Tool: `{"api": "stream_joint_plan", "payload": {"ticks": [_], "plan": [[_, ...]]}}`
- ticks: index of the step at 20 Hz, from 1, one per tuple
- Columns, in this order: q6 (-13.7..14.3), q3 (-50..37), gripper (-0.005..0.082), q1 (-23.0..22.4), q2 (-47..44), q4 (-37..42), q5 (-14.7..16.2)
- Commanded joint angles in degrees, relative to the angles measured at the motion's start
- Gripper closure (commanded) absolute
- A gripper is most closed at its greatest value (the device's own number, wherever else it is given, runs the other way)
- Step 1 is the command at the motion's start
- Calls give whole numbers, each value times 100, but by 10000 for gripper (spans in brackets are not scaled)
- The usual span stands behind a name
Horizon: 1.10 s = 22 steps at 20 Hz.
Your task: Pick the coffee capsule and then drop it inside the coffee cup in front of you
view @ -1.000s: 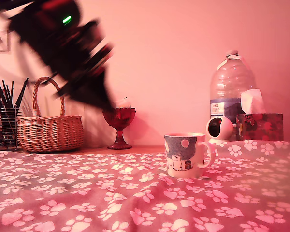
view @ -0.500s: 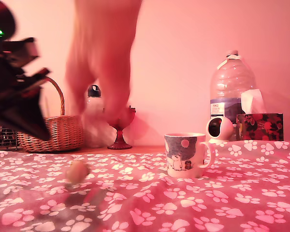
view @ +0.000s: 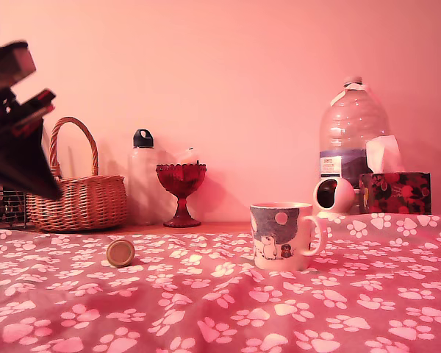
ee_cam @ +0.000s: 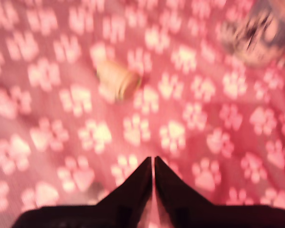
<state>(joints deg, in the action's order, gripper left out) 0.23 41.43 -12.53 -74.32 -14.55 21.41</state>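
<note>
Since half a second ago a hand has gone; coffee capsule [view: 120, 252] lies left of coffee cup [view: 284, 235]. Tool [ee_cam: 153, 164] pressed together, empty; picking remains.

On the paw-print cloth [view: 228, 309] the coffee capsule [view: 120, 252] lies on its side, well to the exterior view's left of the coffee cup [view: 281, 235]. Behind them stand, from left to right, a basket [view: 75, 198], a bottle [view: 142, 180], a goblet [view: 181, 193], a large water jug [view: 351, 136] and a tissue box [view: 395, 193]. The gripper [ee_cam: 153, 164] hangs above the cloth, apart from the capsule.
</note>
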Motion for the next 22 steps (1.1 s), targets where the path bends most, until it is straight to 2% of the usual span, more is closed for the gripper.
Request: {"api": "stream_joint_plan", "payload": {"ticks": [1, 4, 10, 12, 13, 14, 15, 16, 17, 22], "plan": [[70, -129, 789, 2, 20, 96, 79], [74, -129, 788, 4, 20, 262, 83], [-90, -129, 779, -33, 17, 293, 103], [-238, -127, 751, -33, 17, 393, 98], [-686, -129, 649, -35, 17, 400, 101], [-933, -129, 484, -48, 17, 413, 96], [-1056, -127, 289, -79, 17, 450, 85], [-1163, -127, 156, -120, 17, 450, 50], [-1235, -127, 95, -149, 17, 450, 31], [-1248, -129, 91, -293, 17, 671, -249]]}}
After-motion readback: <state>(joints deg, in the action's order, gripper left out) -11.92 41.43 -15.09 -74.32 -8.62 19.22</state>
